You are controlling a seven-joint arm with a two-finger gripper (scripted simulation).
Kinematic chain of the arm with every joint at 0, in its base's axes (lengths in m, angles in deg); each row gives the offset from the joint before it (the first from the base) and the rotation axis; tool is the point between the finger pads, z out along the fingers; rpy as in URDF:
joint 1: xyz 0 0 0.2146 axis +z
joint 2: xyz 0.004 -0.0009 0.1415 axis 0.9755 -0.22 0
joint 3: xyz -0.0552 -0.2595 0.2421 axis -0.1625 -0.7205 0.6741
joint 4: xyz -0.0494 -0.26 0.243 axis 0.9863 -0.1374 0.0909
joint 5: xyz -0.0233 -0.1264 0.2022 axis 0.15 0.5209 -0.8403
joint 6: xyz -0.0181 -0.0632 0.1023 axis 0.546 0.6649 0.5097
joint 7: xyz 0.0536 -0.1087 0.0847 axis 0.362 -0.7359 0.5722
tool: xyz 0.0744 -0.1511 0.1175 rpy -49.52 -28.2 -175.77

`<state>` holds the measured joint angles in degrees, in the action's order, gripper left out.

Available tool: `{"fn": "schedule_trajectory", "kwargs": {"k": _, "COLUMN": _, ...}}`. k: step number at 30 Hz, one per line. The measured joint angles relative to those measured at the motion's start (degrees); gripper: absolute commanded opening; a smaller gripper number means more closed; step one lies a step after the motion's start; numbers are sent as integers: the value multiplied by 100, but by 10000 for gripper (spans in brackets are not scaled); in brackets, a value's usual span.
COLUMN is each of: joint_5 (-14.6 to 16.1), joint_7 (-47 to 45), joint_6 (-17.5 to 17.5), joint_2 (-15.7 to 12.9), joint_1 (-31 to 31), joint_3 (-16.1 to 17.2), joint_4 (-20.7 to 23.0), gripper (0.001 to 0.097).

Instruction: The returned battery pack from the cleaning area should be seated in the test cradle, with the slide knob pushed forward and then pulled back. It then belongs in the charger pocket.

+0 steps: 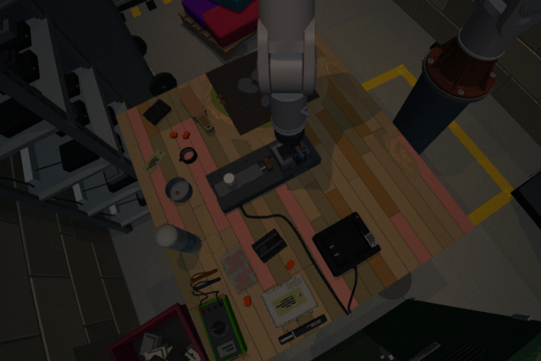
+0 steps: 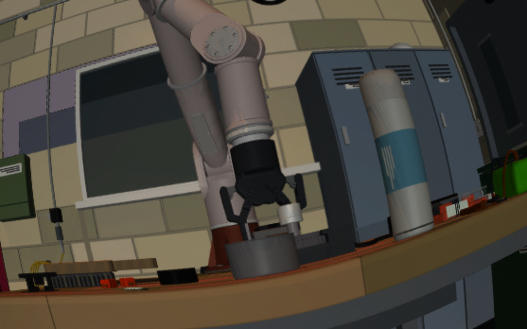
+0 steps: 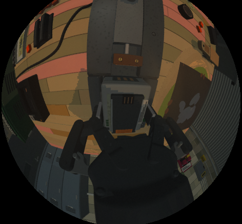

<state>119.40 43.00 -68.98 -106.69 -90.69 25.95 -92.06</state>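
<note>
My gripper [image 3: 124, 115] stands straight down over the back end of the dark test cradle [image 1: 262, 172] in the middle of the bench. The battery pack [image 3: 125, 107], grey with a dark face and three contacts, sits in the cradle's seat [image 1: 288, 157] between my fingers. The white slide knob [image 1: 229, 179] stands at the cradle's far end, away from the pack, with a small brown clamp plate [image 3: 127, 59] between them. The black charger pocket [image 1: 346, 243] lies near the bench's front right, a cable leading from it. My fingers are closed on the battery pack.
The cradle's cable [image 1: 279, 226] runs across the boards toward the front edge. A grey bowl [image 1: 178, 189] and a tall white and blue canister [image 1: 177, 238] stand to the left. A brown cleaning mat [image 1: 236, 95] lies behind the cradle. Small orange clips, a multimeter [image 1: 220, 331] and cards lie in front.
</note>
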Motion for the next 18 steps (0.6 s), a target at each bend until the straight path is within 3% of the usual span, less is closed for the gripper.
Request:
{"fn": "schedule_trajectory", "kwargs": {"k": 7, "joint_5": 0, "joint_7": 0, "joint_6": 1, "joint_2": -4, "joint_1": 0, "joint_3": -3, "joint_4": -2, "gripper": 900}}
{"fn": "schedule_trajectory", "kwargs": {"k": 18, "joint_5": 0, "joint_7": 0, "joint_6": 1, "joint_2": -5, "joint_1": 0, "joint_3": -3, "joint_4": -2, "gripper": 900}}
